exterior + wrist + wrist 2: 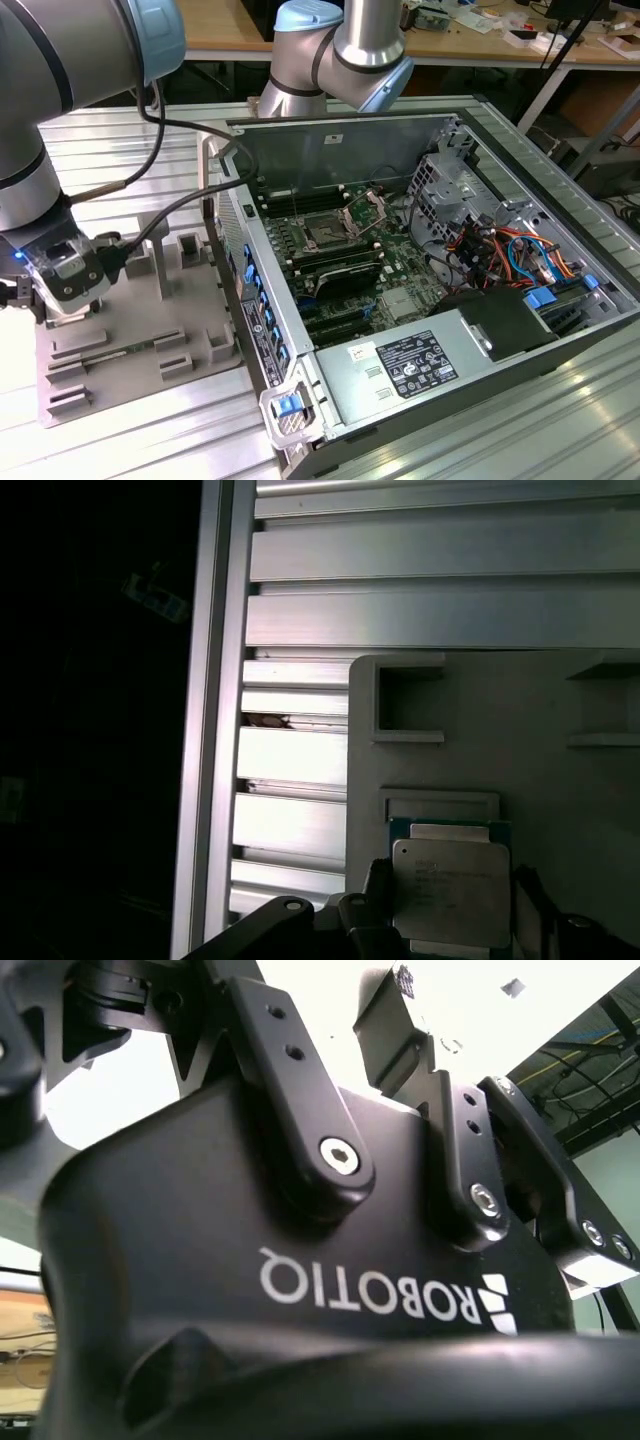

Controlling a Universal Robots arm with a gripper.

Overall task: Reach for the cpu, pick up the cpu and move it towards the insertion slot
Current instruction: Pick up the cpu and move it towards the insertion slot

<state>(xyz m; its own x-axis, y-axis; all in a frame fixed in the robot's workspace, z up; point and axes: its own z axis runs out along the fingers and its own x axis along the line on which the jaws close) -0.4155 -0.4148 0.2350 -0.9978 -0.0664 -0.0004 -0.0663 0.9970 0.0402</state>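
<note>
- The tool [62, 298] hangs low at the exterior view's left, over the grey tray [140, 335] on the slatted aluminium bench [150, 440]. It straddles the cpu; whether it is clamped on it or merely alongside, I cannot tell.
- The cpu [450, 885] is directly beneath the tool, within its span. It lies flat, silvery lid up, with a green board edge showing on the side away from the tool's body. It is near square, and the slightly longer side appears to run across the tool's closing line.
- On the tray, the cpu is at a low framed recess [440, 802]; seated or raised, cannot tell. Beyond it is a three-walled pocket [408, 702].
- The computer case [350, 128] lies open, well apart from the tool toward the exterior view's right. It holds a green motherboard [400, 275], the insertion slot [323, 233] with its bracket [367, 207] swung up, and orange and blue cables [500, 250].
</note>
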